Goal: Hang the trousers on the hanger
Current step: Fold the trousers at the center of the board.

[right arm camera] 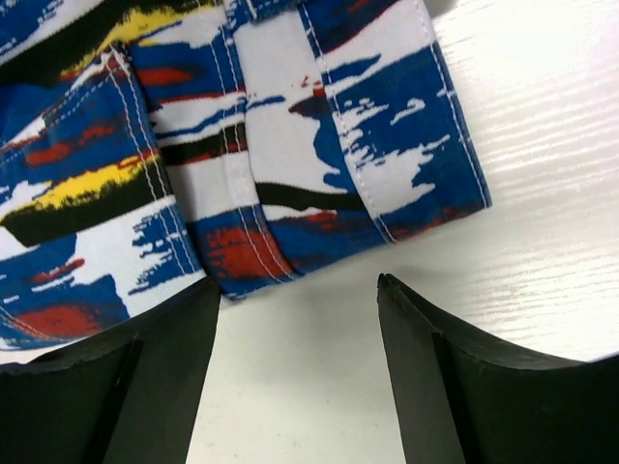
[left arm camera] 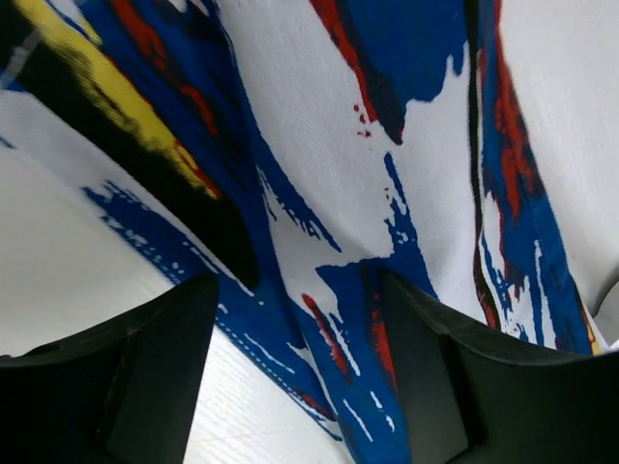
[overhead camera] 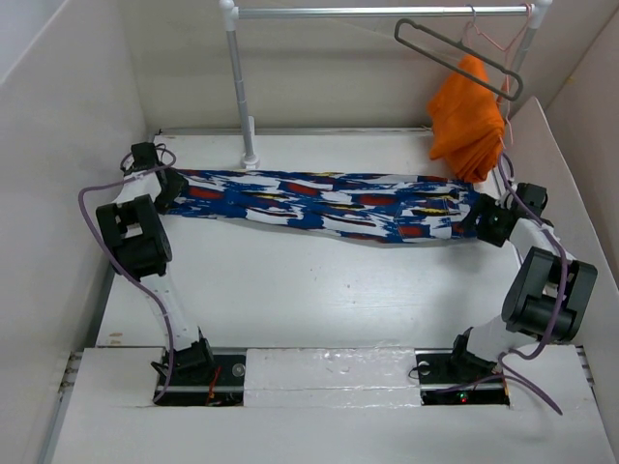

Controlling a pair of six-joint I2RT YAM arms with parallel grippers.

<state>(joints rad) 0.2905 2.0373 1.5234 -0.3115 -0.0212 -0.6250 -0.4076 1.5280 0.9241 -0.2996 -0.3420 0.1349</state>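
Although the left end effector (left arm camera: pixel 298 280) has its two fingers (left arm camera: pixel 145 377) spread apart, the trousers (left arm camera: pixel 319 174) run down into the gap between them. I judge that it is placed to take this end of the cloth but is not pinching it yet. The right end effector (right arm camera: pixel 297 280) is spread as well, and its gap holds nothing: the folded, stitched edge of the trousers ends just beyond the fingertips, on the white tabletop (right arm camera: pixel 522 193). In the top view the trousers lie flat on the tabletop in front of the rail (overhead camera: pixel 377 12), laid out as one long band along the rail's length. One end is near the foot of the rail's post and the other is below the rail's right part. I think they lie like this so that each arm has one end and the cloth can be lifted as a straight strip and passed over a bar. The hanger (overhead camera: pixel 397 32) hangs on the rail near its right end and carries no trousers, and an orange garment (overhead camera: pixel 469 121) hangs just below it. The wrist views show how the fingers stand and whether cloth is between them, which the top view cannot. Only the top view shows the hanger, and that the trousers are well apart from the rail.
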